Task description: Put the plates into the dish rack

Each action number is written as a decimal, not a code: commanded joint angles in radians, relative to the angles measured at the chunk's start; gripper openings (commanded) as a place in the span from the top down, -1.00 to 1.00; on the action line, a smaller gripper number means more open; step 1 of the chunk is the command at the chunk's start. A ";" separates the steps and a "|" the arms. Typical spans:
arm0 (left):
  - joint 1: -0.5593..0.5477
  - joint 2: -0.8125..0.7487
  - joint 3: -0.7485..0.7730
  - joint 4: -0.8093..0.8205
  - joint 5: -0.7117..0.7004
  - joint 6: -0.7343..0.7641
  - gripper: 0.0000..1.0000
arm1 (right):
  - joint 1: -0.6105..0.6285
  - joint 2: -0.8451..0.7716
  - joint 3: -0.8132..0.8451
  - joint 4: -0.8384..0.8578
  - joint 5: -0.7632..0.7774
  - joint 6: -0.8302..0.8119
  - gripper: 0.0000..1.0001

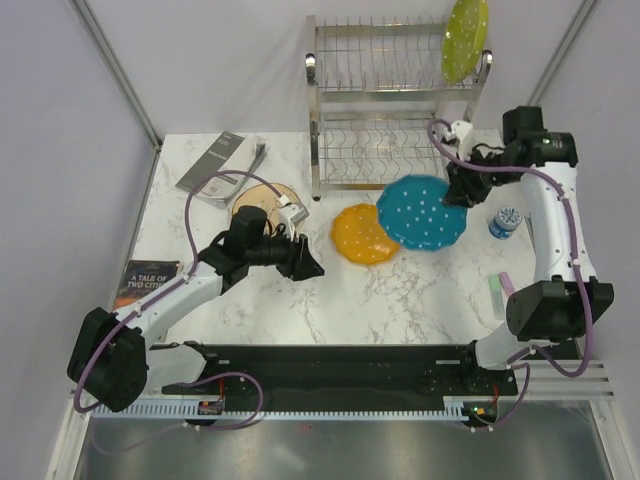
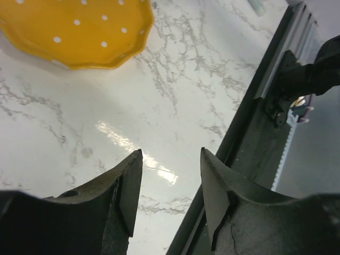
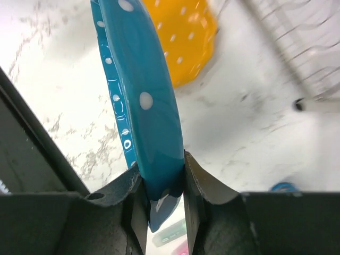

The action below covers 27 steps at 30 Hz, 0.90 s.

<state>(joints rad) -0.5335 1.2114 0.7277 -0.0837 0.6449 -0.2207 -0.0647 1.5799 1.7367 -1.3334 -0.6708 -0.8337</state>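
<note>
Turn the teal plate (image 1: pixel 425 212), rim pinched in the right gripper (image 3: pixel 162 183) near the dish rack (image 1: pixel 390 95), upright; feed edge-first into a free slot. Leave the left gripper (image 2: pixel 170 175), parted and empty, aside.

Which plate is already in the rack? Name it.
The lime green dotted plate, upright in the steel wire dish rack's top tier. The right gripper holds the teal plate; the orange plate and the tan plate lie on the marble table.
</note>
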 commanded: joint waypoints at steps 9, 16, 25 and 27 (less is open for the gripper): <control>0.021 0.057 0.006 0.035 -0.053 0.150 -0.08 | -0.001 0.009 0.749 0.432 -0.173 0.656 1.00; 0.030 0.040 0.013 0.044 -0.070 0.149 -0.08 | 0.000 -0.043 0.552 1.028 0.206 1.051 1.00; 0.058 0.022 -0.033 0.104 -0.057 0.106 -0.08 | 0.128 0.098 0.684 1.184 0.721 0.958 1.00; 0.067 0.020 -0.039 0.105 -0.057 0.104 -0.08 | 0.186 0.086 0.620 1.259 0.865 0.848 1.00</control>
<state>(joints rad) -0.4831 1.2594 0.7033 -0.0399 0.5812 -0.1131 -0.0025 1.7096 2.3600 -0.3931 -0.1516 0.1219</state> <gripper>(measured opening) 0.542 0.327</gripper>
